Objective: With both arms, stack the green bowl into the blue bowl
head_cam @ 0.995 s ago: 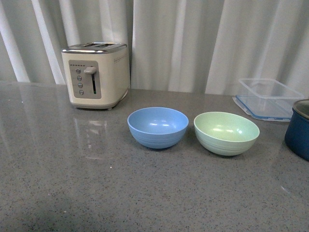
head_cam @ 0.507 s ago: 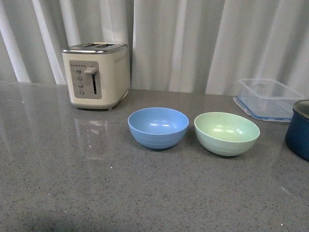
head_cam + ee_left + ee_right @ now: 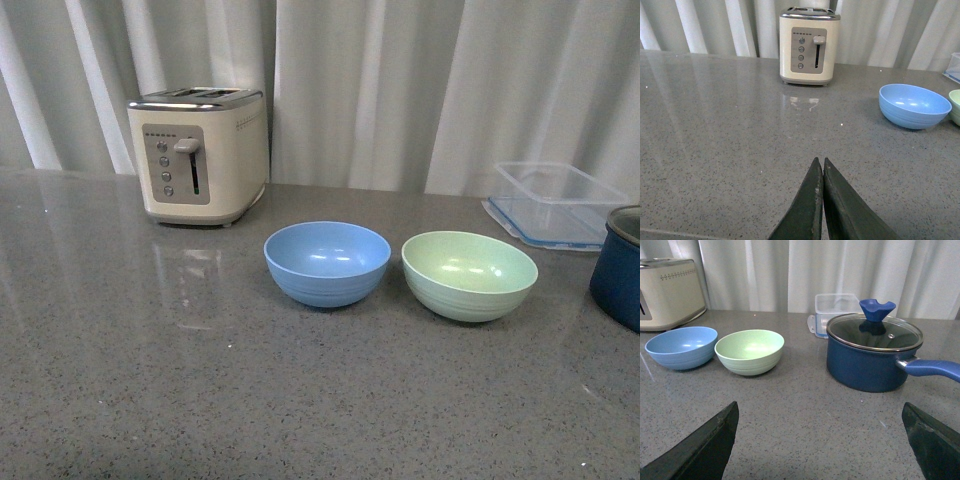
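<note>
The blue bowl (image 3: 327,262) and the green bowl (image 3: 469,274) stand upright side by side on the grey counter, blue on the left, a small gap between them. Both are empty. Neither arm shows in the front view. In the left wrist view my left gripper (image 3: 819,161) is shut and empty above bare counter, well short of the blue bowl (image 3: 914,105); the green bowl (image 3: 955,106) shows only at the frame edge. In the right wrist view my right gripper (image 3: 820,407) is open wide and empty, back from the green bowl (image 3: 749,351) and blue bowl (image 3: 681,346).
A cream toaster (image 3: 198,154) stands at the back left. A clear blue-rimmed container (image 3: 556,203) sits at the back right. A dark blue pot (image 3: 873,352) with glass lid and handle stands right of the green bowl. White curtains hang behind the grey counter (image 3: 200,380).
</note>
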Robot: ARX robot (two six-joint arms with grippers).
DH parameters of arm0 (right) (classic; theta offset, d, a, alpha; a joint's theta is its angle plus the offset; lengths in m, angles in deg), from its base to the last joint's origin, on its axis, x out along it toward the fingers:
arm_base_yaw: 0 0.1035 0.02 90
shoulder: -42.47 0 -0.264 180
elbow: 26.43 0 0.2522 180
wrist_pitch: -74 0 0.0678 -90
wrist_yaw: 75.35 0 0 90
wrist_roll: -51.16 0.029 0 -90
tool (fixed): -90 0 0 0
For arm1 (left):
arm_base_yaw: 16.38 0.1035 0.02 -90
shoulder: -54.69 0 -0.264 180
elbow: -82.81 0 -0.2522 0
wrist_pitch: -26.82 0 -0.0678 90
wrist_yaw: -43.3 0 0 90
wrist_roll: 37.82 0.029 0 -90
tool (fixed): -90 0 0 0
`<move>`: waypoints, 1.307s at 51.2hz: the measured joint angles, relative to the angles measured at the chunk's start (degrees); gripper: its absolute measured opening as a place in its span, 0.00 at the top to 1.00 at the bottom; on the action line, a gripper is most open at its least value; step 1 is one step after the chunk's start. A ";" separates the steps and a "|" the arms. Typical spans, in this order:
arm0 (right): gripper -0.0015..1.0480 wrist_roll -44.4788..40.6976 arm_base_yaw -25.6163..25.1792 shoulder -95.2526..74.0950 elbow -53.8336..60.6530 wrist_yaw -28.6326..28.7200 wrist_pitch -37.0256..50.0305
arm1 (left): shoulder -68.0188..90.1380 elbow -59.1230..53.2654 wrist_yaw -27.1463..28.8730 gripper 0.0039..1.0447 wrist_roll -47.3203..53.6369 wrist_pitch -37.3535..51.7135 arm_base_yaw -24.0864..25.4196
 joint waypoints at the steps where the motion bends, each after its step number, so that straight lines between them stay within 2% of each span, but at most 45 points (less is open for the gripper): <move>1: 0.10 0.00 0.00 0.00 0.00 -0.02 0.00 | -0.22 0.00 0.00 0.97 0.00 -0.22 0.00; 23: 0.10 0.00 0.00 0.00 0.00 0.00 0.00 | -8.48 0.00 -0.02 0.97 0.00 -8.26 0.00; 29: 0.10 0.00 0.00 0.00 0.00 -0.02 0.00 | -16.92 0.02 -0.02 0.97 0.00 -18.25 0.00; 40: 0.10 0.00 0.00 0.00 0.00 0.00 0.00 | -18.40 0.02 0.00 0.96 -0.04 -18.49 0.00; 67: 0.10 0.00 0.00 0.00 0.00 0.00 0.00 | -18.43 0.02 0.00 0.19 0.00 -18.53 0.00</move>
